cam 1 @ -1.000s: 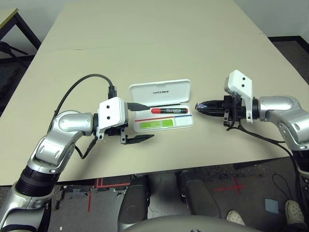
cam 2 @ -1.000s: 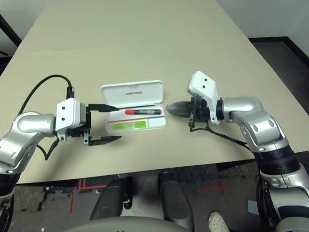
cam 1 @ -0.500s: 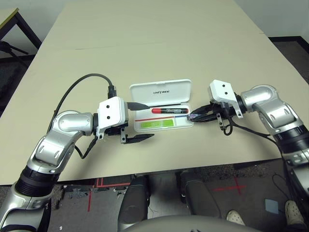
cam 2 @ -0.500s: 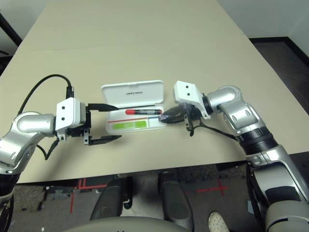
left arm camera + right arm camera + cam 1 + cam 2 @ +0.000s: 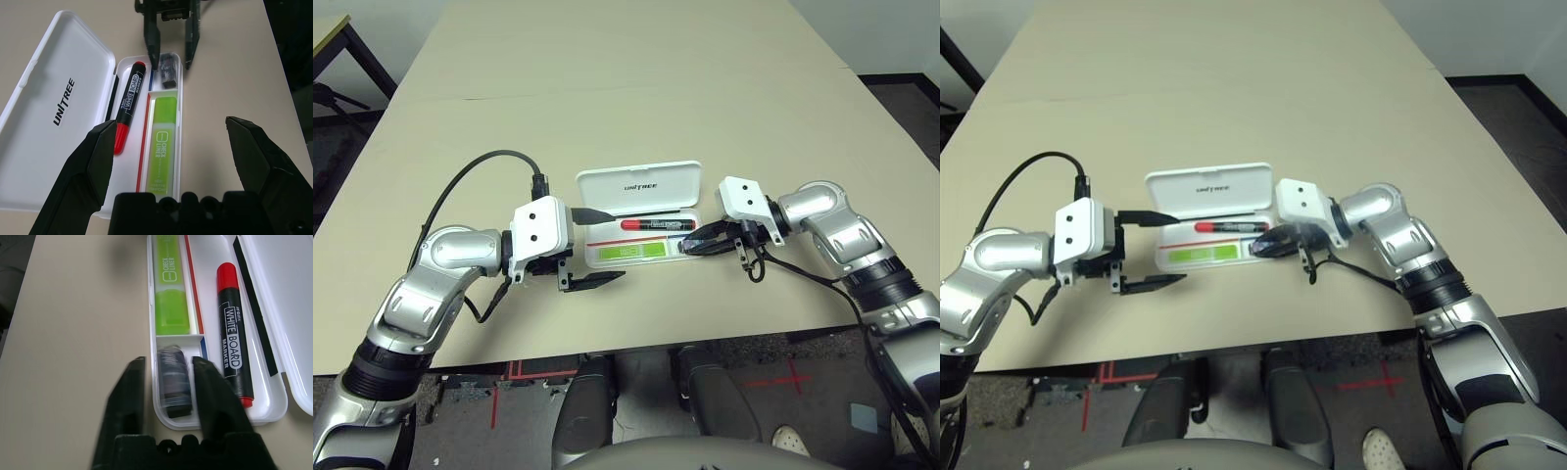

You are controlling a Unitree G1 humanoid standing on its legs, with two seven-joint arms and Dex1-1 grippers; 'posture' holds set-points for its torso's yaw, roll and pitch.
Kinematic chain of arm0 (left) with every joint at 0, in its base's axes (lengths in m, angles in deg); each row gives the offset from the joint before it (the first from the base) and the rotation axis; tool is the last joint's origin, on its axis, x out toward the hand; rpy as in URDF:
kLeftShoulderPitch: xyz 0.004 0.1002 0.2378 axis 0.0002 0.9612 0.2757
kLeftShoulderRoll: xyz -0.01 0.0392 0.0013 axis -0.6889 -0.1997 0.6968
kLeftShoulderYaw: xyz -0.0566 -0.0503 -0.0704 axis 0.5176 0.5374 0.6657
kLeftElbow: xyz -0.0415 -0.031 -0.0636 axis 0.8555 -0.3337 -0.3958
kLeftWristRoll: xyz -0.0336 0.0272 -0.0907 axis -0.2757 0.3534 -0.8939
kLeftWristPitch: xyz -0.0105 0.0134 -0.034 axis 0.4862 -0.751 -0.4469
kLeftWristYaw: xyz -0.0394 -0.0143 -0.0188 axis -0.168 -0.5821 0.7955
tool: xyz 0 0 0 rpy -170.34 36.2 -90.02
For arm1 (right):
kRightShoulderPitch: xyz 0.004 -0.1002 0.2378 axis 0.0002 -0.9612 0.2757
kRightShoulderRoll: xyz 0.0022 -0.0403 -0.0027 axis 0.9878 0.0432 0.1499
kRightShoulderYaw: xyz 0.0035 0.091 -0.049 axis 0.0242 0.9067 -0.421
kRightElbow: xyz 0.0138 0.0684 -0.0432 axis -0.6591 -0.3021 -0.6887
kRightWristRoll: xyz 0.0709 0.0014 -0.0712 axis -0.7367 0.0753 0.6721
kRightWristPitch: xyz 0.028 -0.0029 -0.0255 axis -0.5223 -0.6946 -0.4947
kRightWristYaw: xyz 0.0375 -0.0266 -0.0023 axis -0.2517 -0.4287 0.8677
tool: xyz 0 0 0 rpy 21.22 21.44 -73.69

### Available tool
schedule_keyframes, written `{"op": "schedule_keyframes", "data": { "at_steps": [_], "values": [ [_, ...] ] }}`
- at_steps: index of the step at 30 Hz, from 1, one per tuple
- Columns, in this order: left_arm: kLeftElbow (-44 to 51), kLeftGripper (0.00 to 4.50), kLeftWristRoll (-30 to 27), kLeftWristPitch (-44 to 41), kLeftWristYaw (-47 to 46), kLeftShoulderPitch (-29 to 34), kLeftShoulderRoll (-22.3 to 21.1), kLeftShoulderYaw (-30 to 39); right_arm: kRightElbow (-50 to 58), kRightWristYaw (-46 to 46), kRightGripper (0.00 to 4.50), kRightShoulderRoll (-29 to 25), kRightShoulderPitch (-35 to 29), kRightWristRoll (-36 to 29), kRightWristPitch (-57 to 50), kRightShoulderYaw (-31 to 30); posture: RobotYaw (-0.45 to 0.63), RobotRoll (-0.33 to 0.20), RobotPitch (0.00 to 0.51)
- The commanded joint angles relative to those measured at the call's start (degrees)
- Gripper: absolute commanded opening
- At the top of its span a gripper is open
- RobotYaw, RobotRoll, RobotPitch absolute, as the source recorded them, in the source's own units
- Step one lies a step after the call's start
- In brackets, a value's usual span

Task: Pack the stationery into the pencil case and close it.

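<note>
The white pencil case (image 5: 641, 186) lies open at the table's middle, its lid (image 5: 54, 98) flat behind the tray. In the tray lie the red marker (image 5: 656, 224) and the lime-green stick (image 5: 631, 253). The small dark piece (image 5: 173, 379) rests in the end compartment on my right. My right gripper (image 5: 690, 245) hovers low over that end, open, its fingers (image 5: 132, 382) on either side of the piece. At the case's other end my left gripper (image 5: 597, 248) stands wide open and holds nothing.
A black cable (image 5: 480, 171) loops from my left wrist over the tan table (image 5: 626, 78). The table's front edge (image 5: 636, 348) runs close below both arms. Bare tabletop stretches behind the case.
My right gripper has travelled left from beside the case to over its end and has opened. The dark piece it held now lies in the small compartment. The left arm has not moved.
</note>
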Motion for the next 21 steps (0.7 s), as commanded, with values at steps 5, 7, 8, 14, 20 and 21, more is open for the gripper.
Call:
{"op": "schedule_keyframes", "data": {
  "at_steps": [5, 7, 8, 14, 20, 21],
  "values": [
    [1.7, 4.5, -0.3, -0.5, -0.4, 1.1, -0.2, 0.1, 5.2, -1.2, 4.45, -1.9, -2.9, -5.9, -6.1, 6.9, -0.04, 0.0, 0.174],
    [1.5, 4.5, -0.4, -0.5, -0.7, 1.4, -0.1, 0.4, 6.6, -2.2, 4.45, -2.8, -4.3, -8.6, -9.0, 10.1, -0.04, 0.0, 0.175],
    [1.4, 4.5, -0.5, -0.4, -0.8, 1.6, 0.0, 0.5, 7.2, -2.7, 4.45, -3.2, -4.9, -9.7, -10.3, 11.5, -0.04, 0.0, 0.175],
    [-0.4, 4.5, -1.8, -1.7, -3.0, 3.5, 0.6, 3.3, 14.6, -6.5, 4.45, -6.9, -14.5, -17.9, -18.2, 22.1, -0.06, 0.0, 0.172],
    [-5.9, 4.5, -1.5, -0.3, -3.1, 4.6, 1.2, 5.4, 21.5, -11.3, 4.45, -7.5, -24.5, -22.0, -19.3, 29.6, -0.09, 0.0, 0.169],
    [-7.0, 4.5, -1.5, -0.2, -3.1, 4.3, 1.5, 5.6, 22.3, -12.2, 4.45, -7.3, -25.8, -22.4, -19.2, 30.4, -0.09, 0.0, 0.168]
  ]
}}
